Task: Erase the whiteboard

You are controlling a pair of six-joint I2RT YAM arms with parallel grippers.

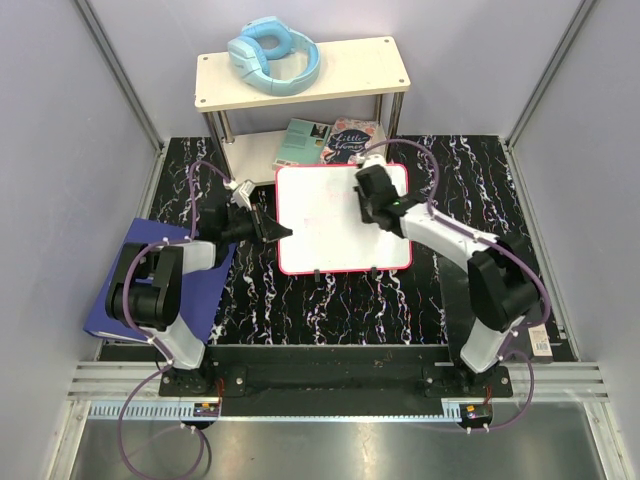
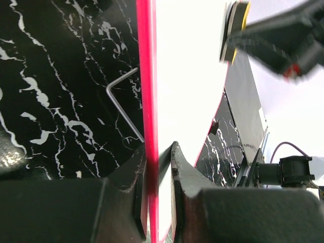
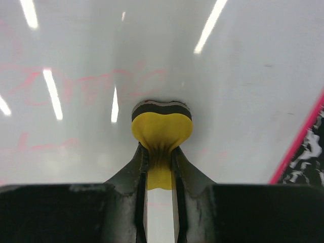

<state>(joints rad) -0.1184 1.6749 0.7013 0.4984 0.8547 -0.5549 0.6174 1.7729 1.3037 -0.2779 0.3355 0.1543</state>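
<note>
Black fingers of the right claw [image 3: 161, 154], nearest the lens in the right wrist view, are clamped on a soft yellow eraser [image 3: 162, 126] with a black felt layer. The yellow body bulges where it is squeezed, which suggests foam. The eraser appears to rest against a flat, roughly square whiteboard [image 3: 243, 76] with a thin pink-red frame and rounded corners. Faint red writing [image 3: 91, 83] shows on the glossy face left of the eraser, so erasure is judged incomplete.

Top view: the whiteboard [image 1: 320, 235] is propped up at a tilt over the black, white-veined marble-pattern surface [image 1: 330, 310], in front of a cream two-tier shelf [image 1: 350, 70]. The right claw [image 1: 368, 195] is over its upper right part, and the left claw [image 1: 280, 232] meets its left edge.

Left wrist view: the left claw [image 2: 158, 157] straddles the frame, one finger on each side, and appears closed on it. A bent grey wire [image 2: 121, 109] lies just beside the frame on the marble side.

Handling (judged): the whiteboard looks light, thin and stiff, with a smooth, slippery face. Wiping pressure could slide it over the surface, so the frame edge, clear of the writing, is the sensible hold. The eraser yields, so a firm pinch at its narrow yellow neck suits it.
</note>
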